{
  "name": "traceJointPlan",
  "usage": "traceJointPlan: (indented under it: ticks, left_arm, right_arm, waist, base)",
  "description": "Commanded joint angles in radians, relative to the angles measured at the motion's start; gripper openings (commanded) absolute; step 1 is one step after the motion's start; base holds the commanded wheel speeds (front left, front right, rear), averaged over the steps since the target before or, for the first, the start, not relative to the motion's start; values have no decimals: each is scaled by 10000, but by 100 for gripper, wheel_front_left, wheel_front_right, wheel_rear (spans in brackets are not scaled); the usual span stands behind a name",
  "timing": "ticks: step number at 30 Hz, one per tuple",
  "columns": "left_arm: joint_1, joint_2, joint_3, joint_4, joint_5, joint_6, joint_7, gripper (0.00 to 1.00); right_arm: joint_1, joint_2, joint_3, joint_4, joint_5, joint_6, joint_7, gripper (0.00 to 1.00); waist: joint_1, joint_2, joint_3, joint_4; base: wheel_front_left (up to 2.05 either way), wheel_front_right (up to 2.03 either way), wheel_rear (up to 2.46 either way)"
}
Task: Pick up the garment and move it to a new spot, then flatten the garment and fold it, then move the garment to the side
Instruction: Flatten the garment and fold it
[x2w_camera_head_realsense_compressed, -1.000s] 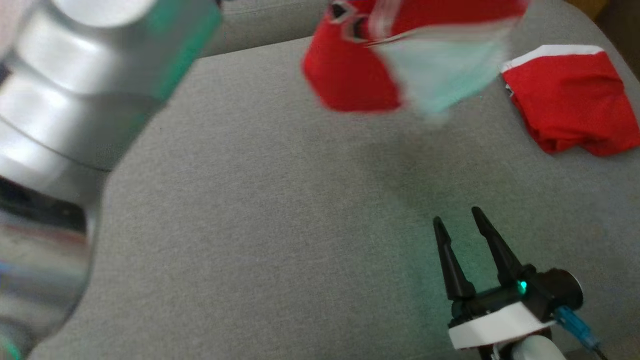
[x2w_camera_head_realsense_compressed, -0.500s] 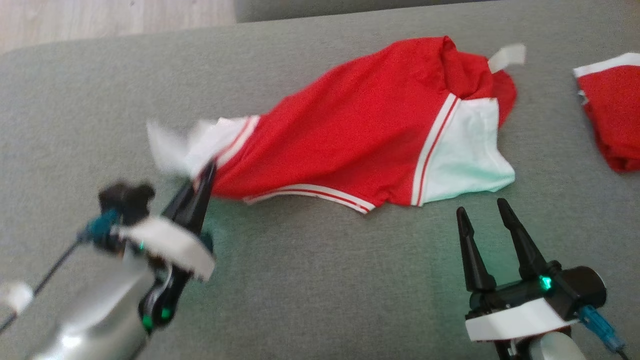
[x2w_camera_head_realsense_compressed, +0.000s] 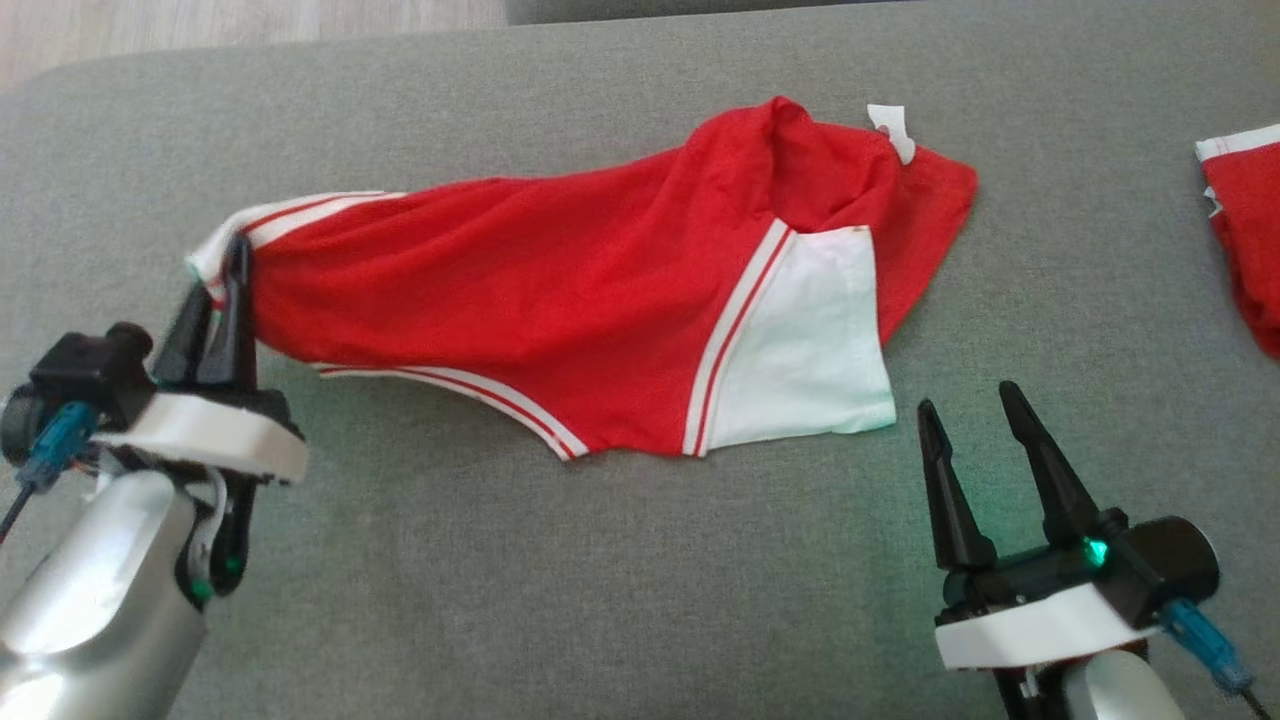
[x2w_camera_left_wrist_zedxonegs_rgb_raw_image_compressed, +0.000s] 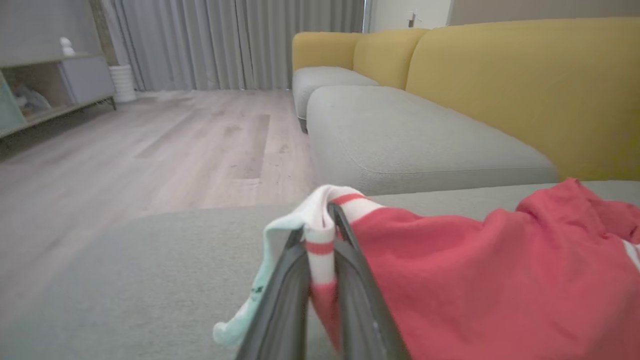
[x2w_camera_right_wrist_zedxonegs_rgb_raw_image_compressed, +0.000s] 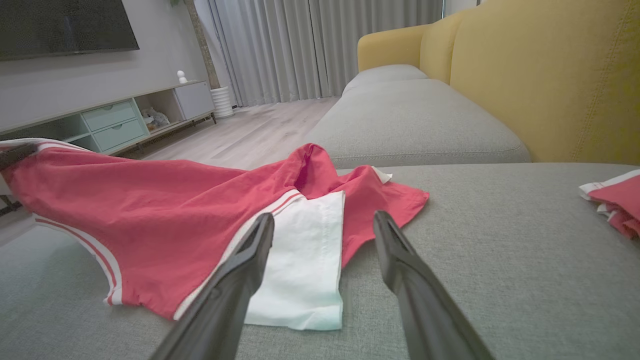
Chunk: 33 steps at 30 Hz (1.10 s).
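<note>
The red sports garment with white panel and striped trim (x2w_camera_head_realsense_compressed: 520, 300) lies stretched across the middle of the head view on the grey fabric cushion (x2w_camera_head_realsense_compressed: 600, 580), with its left end pinched in the left gripper (x2w_camera_head_realsense_compressed: 228, 262). Only a thin striped hem sits between those closed fingers, so a sharp pull could let it slip free. The upper-right part lies bunched, so dragging from one end alone may tuck it under rather than flatten it. The left arm reaches in from the lower left, fingers pointing up the frame, low over the cushion. The right gripper (x2w_camera_head_realsense_compressed: 967, 397) sits at the lower right, fingers spread and empty, just below the white panel
</note>
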Motion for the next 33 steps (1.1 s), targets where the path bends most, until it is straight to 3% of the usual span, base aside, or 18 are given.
traceJointPlan:
  ticks: [1, 2, 7, 11, 15, 23, 33]
  left_arm:
    - [-462, 243, 694, -136, 283, 164, -122, 49]
    - [-493, 116, 956, -57, 547, 354, -122, 100]
    - [-562, -374, 1126, -324, 2372, 1243, -123, 100]
    - [-545, -1008, 69, -831, 3456, 1280, -123, 100]
    - [-735, -1915, -1309, -1062, 4069, 878, 358, 100]
    - [-1422, -3517, -3638, -332, 4798, -400, 1745, 100]
    - [-2056, -4194, -4446, 1040, 4700, -1281, 2648, 100]
  right_arm:
    - [-264, -148, 269, -256, -70, 65, -36, 100]
    - [-294, -145, 312, -250, -69, 65, -36, 100]
    - [-304, -119, 274, -275, -56, 65, -36, 100]
    - [-289, -96, 183, -331, -31, 65, -36, 100]
    - [-308, -48, 16, -434, -10, 65, -36, 100]
    - [-491, 45, -45, -586, -15, 65, -36, 100]
    - [-580, 192, 57, -555, 28, 65, -36, 100]
  waist:
    - [0, 0, 19, -31]
    - [0, 0, 43, -69]
    - [0, 0, 145, -265]
    - [0, 0, 262, -447]
    - [0, 0, 469, -700]
    - [0, 0, 1089, -1516]
    - [0, 0, 1522, -2512]
  base:
    - [0, 0, 0]
    - [0, 0, 0]
    - [0, 0, 0]
    - [0, 0, 0]
    - [0, 0, 0]
    - [0, 0, 0]
    - [0, 0, 0]
